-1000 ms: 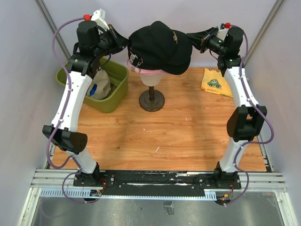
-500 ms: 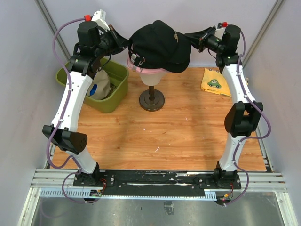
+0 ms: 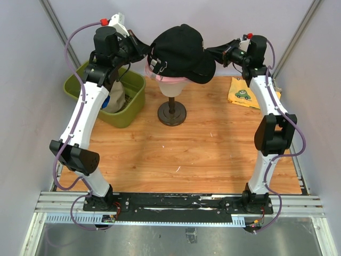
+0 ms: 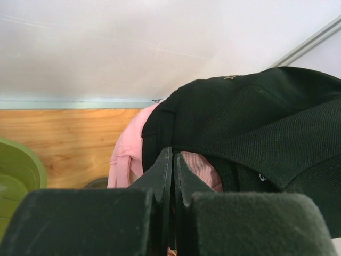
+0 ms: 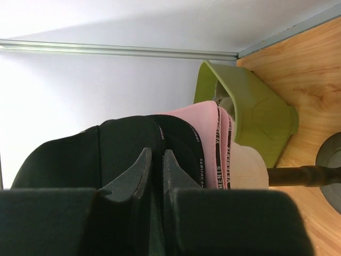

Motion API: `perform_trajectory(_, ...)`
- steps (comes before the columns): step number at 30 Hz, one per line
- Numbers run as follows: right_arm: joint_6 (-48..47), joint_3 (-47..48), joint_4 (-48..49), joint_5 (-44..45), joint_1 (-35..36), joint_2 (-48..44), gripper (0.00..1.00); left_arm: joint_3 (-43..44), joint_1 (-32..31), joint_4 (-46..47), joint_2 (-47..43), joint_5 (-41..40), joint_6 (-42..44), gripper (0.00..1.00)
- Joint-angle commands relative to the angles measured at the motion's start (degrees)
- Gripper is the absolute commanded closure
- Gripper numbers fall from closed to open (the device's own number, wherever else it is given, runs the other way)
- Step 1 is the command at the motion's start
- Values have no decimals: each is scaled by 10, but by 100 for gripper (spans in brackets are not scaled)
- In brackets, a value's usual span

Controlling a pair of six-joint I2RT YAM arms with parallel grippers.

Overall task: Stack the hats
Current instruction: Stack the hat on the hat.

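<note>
- Black cap [image 3: 181,50], top centre: matt woven cloth, with a fine ribbed weave showing close up.
- Pink cap [image 3: 160,79], beneath it: soft cloth, with black printed tape along an inner seam.
- Mannequin head [image 3: 171,88]: smooth cream surface with a faint sheen. Its stand [image 3: 172,113] is dark and looks like turned wood.
- Bench [image 3: 213,154]: varnished wood with clear grain, lightly scuffed.
- Bin [image 3: 128,114], upper left: olive plastic, smooth with a soft gloss.
- Left hand [image 4: 172,157] and right hand [image 5: 153,157]: matt black fingers.
- Arm casings [image 3: 82,117]: glossy white plastic with matt black joints.
- Rail [image 3: 64,202], along the bottom: bare brushed metal.
</note>
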Motion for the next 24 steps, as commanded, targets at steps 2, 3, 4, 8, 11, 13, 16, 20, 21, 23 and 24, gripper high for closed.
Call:
perform_trajectory(2, -86, -55, -63, 26, 3, 1, 99, -41, -9, -69, 7, -40, 28, 100)
perform_trajectory(3, -91, -61, -65, 26, 4, 1, 99, -45, -10, -71, 7, -42, 29, 100)
perform_trajectory(4, -95, -65, -67, 25, 6, 1, 99, -51, -11, -73, 6, -44, 30, 100)
perform_trajectory(8, -119, -75, -80, 30, 11, -2, 99, -76, -12, -79, -1, -56, 34, 99)
perform_trajectory(11, -133, -77, -91, 34, 12, -3, 99, -104, -12, -81, -9, -68, 36, 99)
perform_trajectory(13, -142, -71, -102, 38, 13, -3, 99, -125, -12, -80, -14, -72, 36, 99)
perform_trajectory(16, -151, -61, -112, 40, 14, -3, 99, -164, -12, -72, -24, -74, 33, 99)
perform_trajectory(20, -160, -40, -130, 43, 14, 4, 99, -216, -12, -56, -45, -75, 28, 99)
perform_trajectory(21, -163, -34, -135, 44, 14, 5, 99, -225, -12, -53, -49, -75, 27, 100)
perform_trajectory(23, -170, -20, -147, 47, 14, 10, 99, -242, -12, -48, -55, -73, 26, 99)
perform_trajectory(24, -173, -13, -154, 48, 14, 12, 99, -249, -12, -47, -57, -72, 25, 99)
